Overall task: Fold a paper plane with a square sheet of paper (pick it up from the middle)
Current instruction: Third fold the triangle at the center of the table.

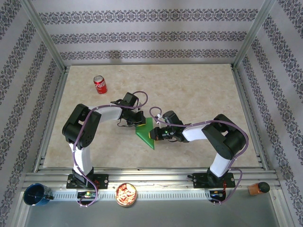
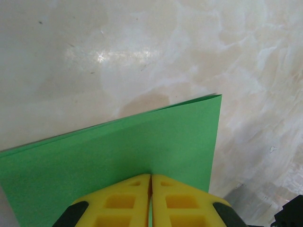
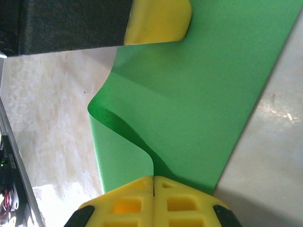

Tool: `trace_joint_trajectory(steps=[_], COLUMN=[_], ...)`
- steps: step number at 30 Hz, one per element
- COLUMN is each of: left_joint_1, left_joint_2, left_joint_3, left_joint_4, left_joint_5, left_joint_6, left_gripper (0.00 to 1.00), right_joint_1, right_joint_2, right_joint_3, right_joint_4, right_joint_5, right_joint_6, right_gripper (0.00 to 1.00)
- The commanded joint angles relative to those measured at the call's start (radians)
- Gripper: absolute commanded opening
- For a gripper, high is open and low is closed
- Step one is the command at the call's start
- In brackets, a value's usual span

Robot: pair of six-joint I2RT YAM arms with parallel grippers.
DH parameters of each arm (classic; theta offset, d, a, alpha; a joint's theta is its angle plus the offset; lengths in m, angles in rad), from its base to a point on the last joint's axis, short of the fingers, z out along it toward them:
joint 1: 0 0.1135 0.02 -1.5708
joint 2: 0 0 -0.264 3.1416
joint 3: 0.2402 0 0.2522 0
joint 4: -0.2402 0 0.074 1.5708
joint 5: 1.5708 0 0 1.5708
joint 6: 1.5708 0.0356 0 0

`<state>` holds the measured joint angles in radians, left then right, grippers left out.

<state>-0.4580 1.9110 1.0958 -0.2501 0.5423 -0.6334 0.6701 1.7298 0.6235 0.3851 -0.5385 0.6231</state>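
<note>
Folded square sheet of paper (image 1: pixel 146 133): left end effector (image 2: pixel 150 179) grips its 11 o'clock edge, right end effector (image 3: pixel 153 179) grips 3 o'clock edge

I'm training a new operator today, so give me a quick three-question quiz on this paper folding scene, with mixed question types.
1. True or false: the red soda can rests on the green paper.
2. What pinches the paper? A) left fingers alone B) right fingers alone C) both.
3. Fill in: seen from above, the can stands near the table's far ____ corner.
Key: 1 false; 2 C; 3 left.
</note>
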Motion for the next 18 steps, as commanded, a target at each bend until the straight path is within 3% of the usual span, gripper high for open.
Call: trace_joint_trajectory(steps=[1, 18], left_joint_1=[-0.009, -0.009], left_joint_2=[0.001, 0.002], left_joint_3=[-0.024, -0.023], left_joint_4=[-0.020, -0.018], left_joint_5=[-0.048, -0.044], left_joint_6=[-0.009, -0.012], left_gripper=[0.10, 0.10], right_joint_1=[0.003, 0.002], right_joint_2=[0.007, 0.021], right_joint_3=[0.010, 0.000], right_joint_4=[0.001, -0.002], right_joint_5=[0.027, 0.032], right_joint_6=[-0.013, -0.022], right_gripper=[0.00, 0.00])
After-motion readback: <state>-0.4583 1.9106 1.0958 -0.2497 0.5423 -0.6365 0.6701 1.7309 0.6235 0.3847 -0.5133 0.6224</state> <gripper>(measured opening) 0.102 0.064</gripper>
